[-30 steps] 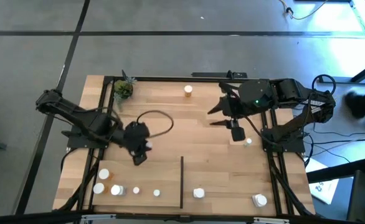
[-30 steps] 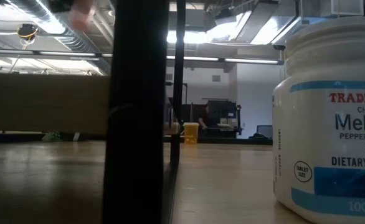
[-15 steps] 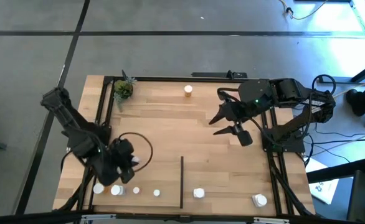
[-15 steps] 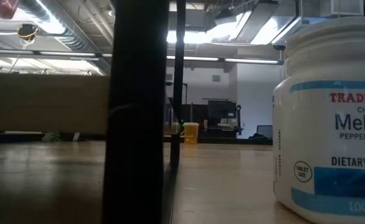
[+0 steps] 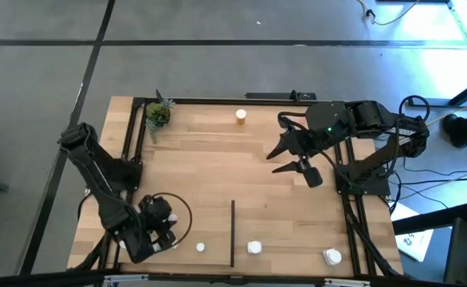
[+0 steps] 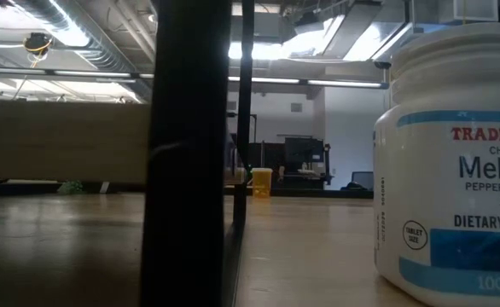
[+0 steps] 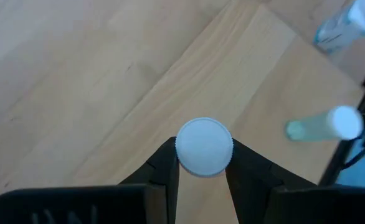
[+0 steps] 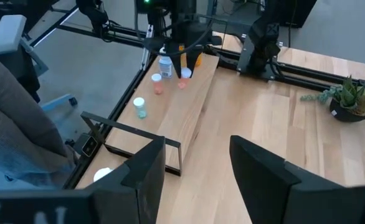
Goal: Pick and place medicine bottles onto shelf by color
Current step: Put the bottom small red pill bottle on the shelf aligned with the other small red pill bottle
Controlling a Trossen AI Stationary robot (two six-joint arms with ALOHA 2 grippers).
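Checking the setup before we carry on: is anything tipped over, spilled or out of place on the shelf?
Nothing looks spilled or damaged. One orange bottle stands alone at the table's far edge, away from the others at the near edge. The left tool grips a white-capped bottle at the near-left corner; the right tool hangs open.

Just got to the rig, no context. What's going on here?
The robot is sorting medicine bottles on the wooden shelf. The left end effector is at the near-left corner, closed on a white-capped bottle, next to the other bottles grouped there. The right end effector hangs open over the right half of the board, holding nothing. An orange bottle stands alone near the table's far edge, and three white bottles sit along the near edge. A small plant is at the far-left corner.
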